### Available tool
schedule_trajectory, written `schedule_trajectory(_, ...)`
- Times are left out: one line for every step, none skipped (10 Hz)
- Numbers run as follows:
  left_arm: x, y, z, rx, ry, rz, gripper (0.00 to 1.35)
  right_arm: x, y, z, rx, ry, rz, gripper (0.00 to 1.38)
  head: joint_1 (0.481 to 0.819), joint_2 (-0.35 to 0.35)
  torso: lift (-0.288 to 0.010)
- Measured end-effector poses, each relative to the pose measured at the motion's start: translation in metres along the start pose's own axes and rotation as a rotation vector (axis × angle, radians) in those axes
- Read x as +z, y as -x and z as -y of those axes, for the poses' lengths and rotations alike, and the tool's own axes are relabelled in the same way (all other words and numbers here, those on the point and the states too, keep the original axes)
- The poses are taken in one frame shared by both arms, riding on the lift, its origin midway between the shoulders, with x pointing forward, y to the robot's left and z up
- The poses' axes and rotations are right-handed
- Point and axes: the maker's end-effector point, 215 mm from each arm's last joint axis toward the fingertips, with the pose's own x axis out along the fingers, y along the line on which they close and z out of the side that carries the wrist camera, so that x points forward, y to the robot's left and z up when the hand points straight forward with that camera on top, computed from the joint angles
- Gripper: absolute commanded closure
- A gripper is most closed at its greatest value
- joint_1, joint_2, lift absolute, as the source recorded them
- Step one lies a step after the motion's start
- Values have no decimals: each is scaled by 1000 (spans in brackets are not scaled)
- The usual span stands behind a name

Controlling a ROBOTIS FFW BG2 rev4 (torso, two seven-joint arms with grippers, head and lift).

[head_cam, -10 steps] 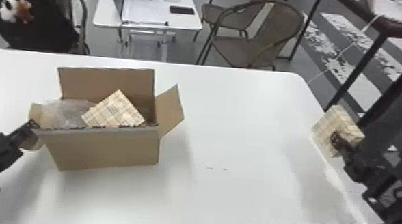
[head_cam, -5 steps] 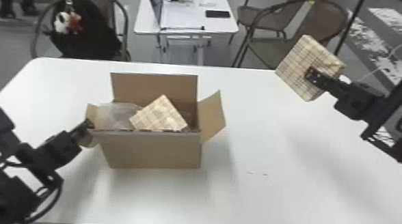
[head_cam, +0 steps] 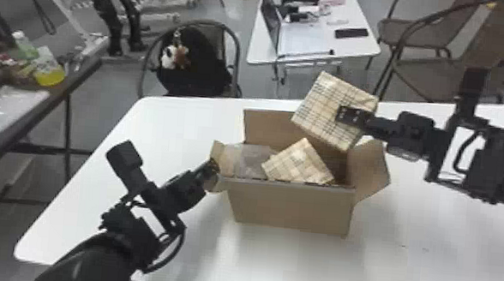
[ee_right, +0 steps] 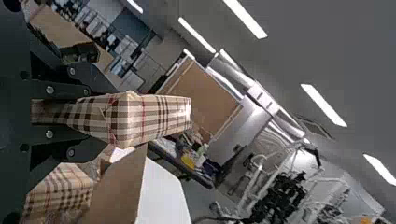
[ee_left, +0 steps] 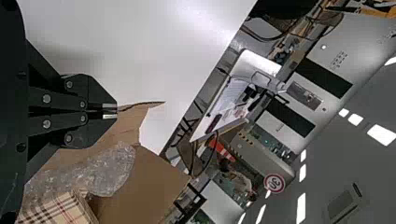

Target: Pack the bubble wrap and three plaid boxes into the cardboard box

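My left gripper (head_cam: 211,169) is at the left end of the cardboard box (head_cam: 293,206), shut on its left flap (head_cam: 216,184); in the left wrist view the fingertips of the left gripper (ee_left: 111,111) pinch the flap's edge (ee_left: 135,122). Inside the open box, bubble wrap (head_cam: 250,160) lies at the left, with a plaid box (head_cam: 299,162) tilted beside it. Above the box's back right part, my right gripper (head_cam: 349,116) holds another plaid box (head_cam: 325,103). In the right wrist view that plaid box (ee_right: 144,116) is clamped between the fingers of the right gripper (ee_right: 70,112).
The cardboard box's right flap (head_cam: 369,170) sticks outward below the right arm. White tabletop (head_cam: 448,260) extends to the right and in front. Behind the table are a chair with a black bag (head_cam: 196,69) and a desk (head_cam: 314,52); a dark side table (head_cam: 29,120) stands left.
The right arm has carried its plaid box from the far right, up and leftward, to above the cardboard box. The head view has turned left. The left gripper has stayed at the flap.
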Motion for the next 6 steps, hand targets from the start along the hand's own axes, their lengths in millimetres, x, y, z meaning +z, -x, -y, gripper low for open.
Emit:
schedule_trajectory(0, -3, 5, -8, -5, -1, 1216, -19, -16, 6, 36, -104, -25, 1067, 645, 309, -174)
schedule_trajectory(1, -6, 9, -15, -9, 0, 1216, -43, -27, 11, 60, -207, -60, 1064, 656, 327, -174)
schedule_trajectory(2, -9, 12, -19, -11, 1, 1216, -71, -36, 15, 75, -304, -105, 782, 671, 347, -174)
schedule_trajectory(2, -10, 14, -20, -13, 1, 1216, -94, -41, 18, 67, -364, -155, 196, 686, 350, -174)
schedule_trajectory(2, -11, 15, -22, -13, 0, 1216, -109, -42, 22, 49, -396, -194, -2, 693, 350, -174)
schedule_trajectory(2, -11, 15, -22, -11, 1, 1216, -112, -39, 24, 41, -404, -204, -2, 695, 350, -174)
